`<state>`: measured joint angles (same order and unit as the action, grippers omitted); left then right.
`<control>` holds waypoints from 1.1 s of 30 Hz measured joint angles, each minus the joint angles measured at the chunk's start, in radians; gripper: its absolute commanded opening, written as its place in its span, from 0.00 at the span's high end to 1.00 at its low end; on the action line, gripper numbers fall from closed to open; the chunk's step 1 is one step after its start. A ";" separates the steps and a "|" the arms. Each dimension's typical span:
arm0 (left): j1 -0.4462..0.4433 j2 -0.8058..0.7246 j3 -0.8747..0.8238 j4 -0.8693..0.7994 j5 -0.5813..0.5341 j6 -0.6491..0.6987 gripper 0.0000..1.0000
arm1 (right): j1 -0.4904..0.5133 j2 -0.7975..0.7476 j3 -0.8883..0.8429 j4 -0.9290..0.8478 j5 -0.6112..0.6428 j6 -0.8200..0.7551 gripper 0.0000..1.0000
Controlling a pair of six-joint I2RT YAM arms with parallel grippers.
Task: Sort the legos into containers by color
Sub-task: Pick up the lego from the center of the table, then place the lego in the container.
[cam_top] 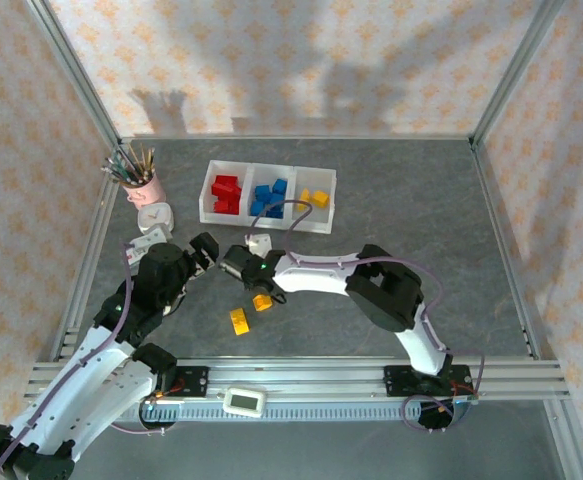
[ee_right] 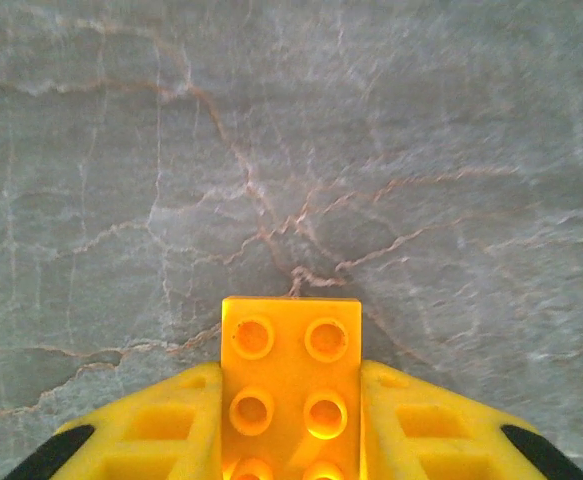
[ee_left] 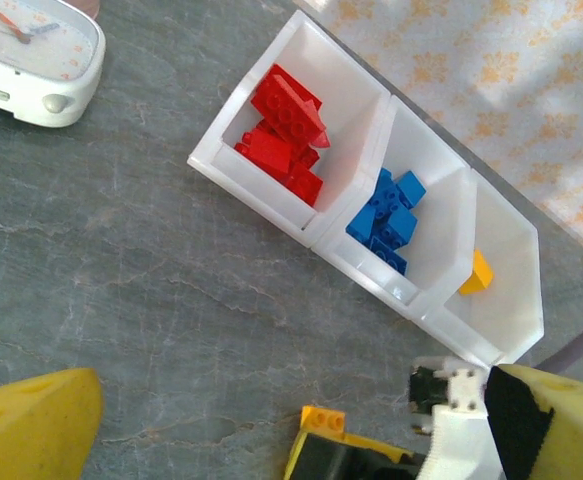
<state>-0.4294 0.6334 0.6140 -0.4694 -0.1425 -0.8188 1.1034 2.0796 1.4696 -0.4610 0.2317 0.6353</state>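
Nearest to the arm bases, one loose yellow-orange lego (cam_top: 239, 320) lies flat on the grey table (cam_top: 421, 220); just beyond it the right gripper (cam_top: 262, 299) is down at the table surface, clamped on a second yellow-orange lego (ee_right: 291, 385); the right wrist view shows this studded brick wedged between the two yellow fingers (ee_right: 161, 420), touching both, studs up. To the left the left gripper (cam_top: 199, 258) hangs with its jaws spread wide and nothing between them; one of its yellow fingertips (ee_left: 31, 425) shows at the frame's lower corner, apart from everything. Farther back stands the white tray (cam_top: 268, 224), three compartments in a row; red legos (cam_top: 226, 193) are piled in the left one, blue legos (cam_top: 269, 197) in the middle, and a few yellow-orange ones (cam_top: 317, 197) in the right. Left of the tray sit a small white clock (cam_top: 155, 216) and, behind it, a pink cup (cam_top: 147, 188) of pencils.
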 measured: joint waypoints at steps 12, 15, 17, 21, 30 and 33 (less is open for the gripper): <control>0.000 0.134 0.064 0.072 0.087 0.039 0.01 | -0.180 -0.194 -0.043 0.043 0.060 -0.092 0.70; 0.000 0.174 0.074 0.107 0.112 0.049 0.01 | -0.232 -0.190 -0.024 0.043 0.061 -0.132 0.70; 0.000 0.198 0.074 0.127 0.122 0.055 0.01 | -0.267 -0.179 0.008 0.043 0.061 -0.157 0.70; 0.000 0.238 0.076 0.161 0.139 0.061 0.01 | -0.334 -0.127 0.107 0.057 0.061 -0.204 0.70; 0.000 0.286 0.093 0.203 0.139 0.070 0.01 | -0.449 0.076 0.307 0.054 0.071 -0.254 0.62; 0.000 0.301 0.098 0.206 0.139 0.080 0.01 | -0.477 0.126 0.358 0.040 0.071 -0.272 0.48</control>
<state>-0.4294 0.9340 0.7120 -0.2630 -0.0032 -0.7391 0.6262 2.2051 1.8275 -0.4213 0.3023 0.3637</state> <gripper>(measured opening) 0.991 0.464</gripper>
